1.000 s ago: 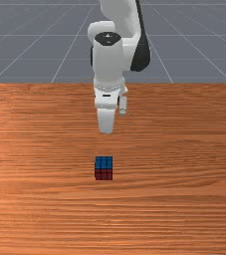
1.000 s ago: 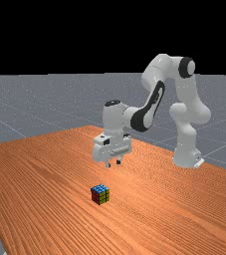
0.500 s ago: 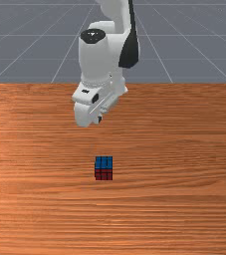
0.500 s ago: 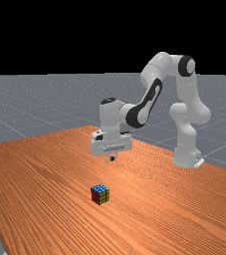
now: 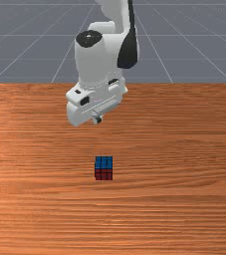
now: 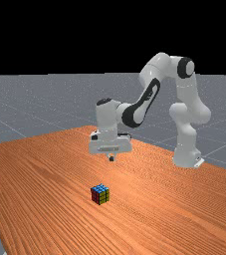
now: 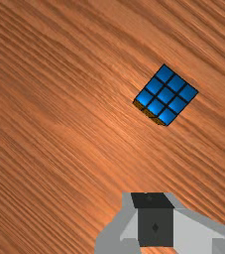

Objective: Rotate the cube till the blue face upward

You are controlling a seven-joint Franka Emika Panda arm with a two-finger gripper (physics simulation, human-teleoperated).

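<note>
Cube (image 5: 103, 168) is sitting flat on the wooden table (image 5: 184, 164), below the gripper (image 6: 111, 158) and well apart from it, nearer the front camera. Blue is facing up, so the turning looks done, in my judgement; the step in hand is probably leaving it so. Fingers are meeting, nothing between them. Good handling now: holding the hand high, drawing off without sweeping low, since closed tips could be nudging or tipping the cube. If a regrip is being wanted, it is calling for parting the fingers first and squaring the hand, which is standing askew to the cube's sides. Views: front is showing blue over red; far is adding a yellow side, on the far view's right; wrist is looking down on all nine blue squares, with a thin yellow-brown sliver of one side, red not showing there.
</note>
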